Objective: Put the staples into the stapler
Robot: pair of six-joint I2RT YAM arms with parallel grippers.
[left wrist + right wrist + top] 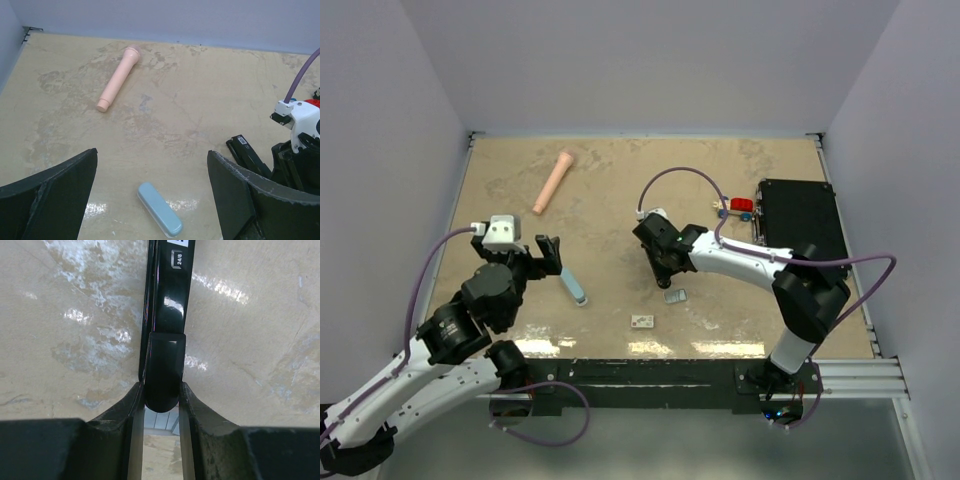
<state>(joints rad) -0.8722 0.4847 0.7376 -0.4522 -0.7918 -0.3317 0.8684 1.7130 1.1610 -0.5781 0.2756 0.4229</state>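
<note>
Closest to the overhead camera, the white-and-black left arm (pixel 430 365) and right arm (pixel 807 300) are rising from the 6 o'clock edge of the beige, marbled desk (pixel 610 200). The left jaws are gaping wide and gripping nothing. In the left wrist view a light blue, rounded plastic stapler (pixel 160 216) is lying flat on the desk in the gap between them, touching neither finger. From above, it is stretching toward 5 o'clock from the left jaws.

The right jaws are sitting near the middle of the desk, narrowed around the rounded end of a glossy black stapler (pixel 167 300). In the right wrist view both fingers are pressing against its sides while its body is running away toward 12 o'clock.

Apart from both staplers, the staples (pixel 676 296) are showing as a tiny grey-blue rectangular block, resting on the desk just at 5 o'clock of the right jaws. A tiny white cardboard box (pixel 642 322) is sitting near that block, at 7 o'clock from it.

A long pale pink cylinder (pixel 553 181) is lying at 12 o'clock of the left jaws, well apart from them. A flat black case (pixel 802 215) is occupying the 3 o'clock edge, with a small red object (pixel 742 205) sitting just beside its 9 o'clock side.
</note>
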